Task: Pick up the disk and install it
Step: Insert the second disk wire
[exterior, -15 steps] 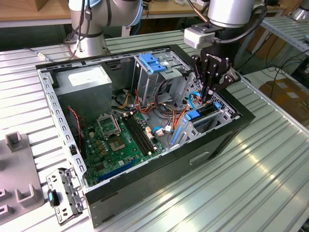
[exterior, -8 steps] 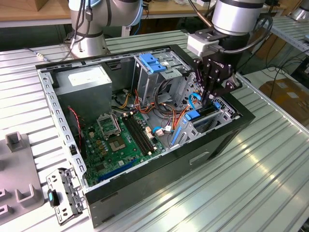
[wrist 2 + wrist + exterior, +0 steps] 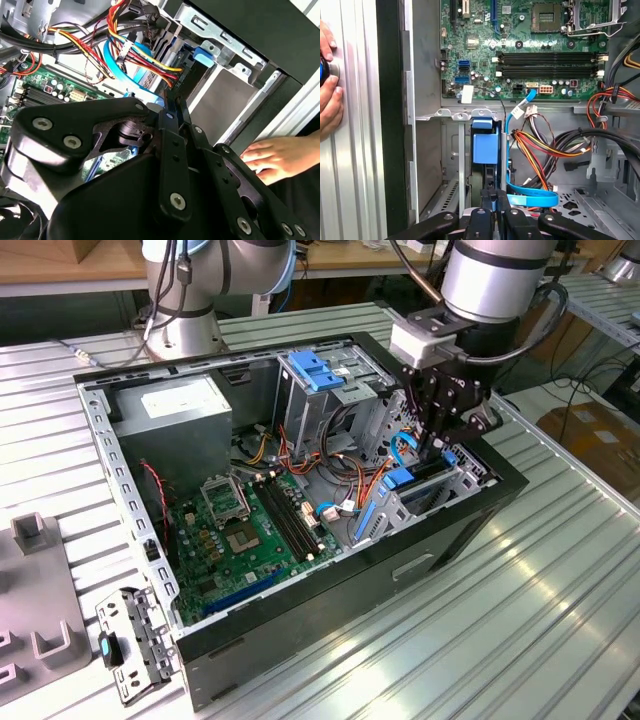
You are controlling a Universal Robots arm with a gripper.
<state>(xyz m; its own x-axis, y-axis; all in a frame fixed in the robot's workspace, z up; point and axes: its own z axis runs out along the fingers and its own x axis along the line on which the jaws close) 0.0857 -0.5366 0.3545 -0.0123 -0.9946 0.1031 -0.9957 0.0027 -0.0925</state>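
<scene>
the black metal gripper (image 3: 437, 445) reached down into the open computer case (image 3: 330, 590), its thin fingers (image 3: 492, 202) clenched on the disk (image 3: 485, 145), a flat slab with a light-blue plastic rail, standing on edge in the grey steel drive bay (image 3: 425, 495) beside the green motherboard (image 3: 240, 535). a person's hand (image 3: 277, 157) rested on the ribbed table (image 3: 520, 620).

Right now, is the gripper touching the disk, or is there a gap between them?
Touching. In the first wrist view the gripper fingers close on the edge of the disk, which stands on edge in the bay.
</scene>
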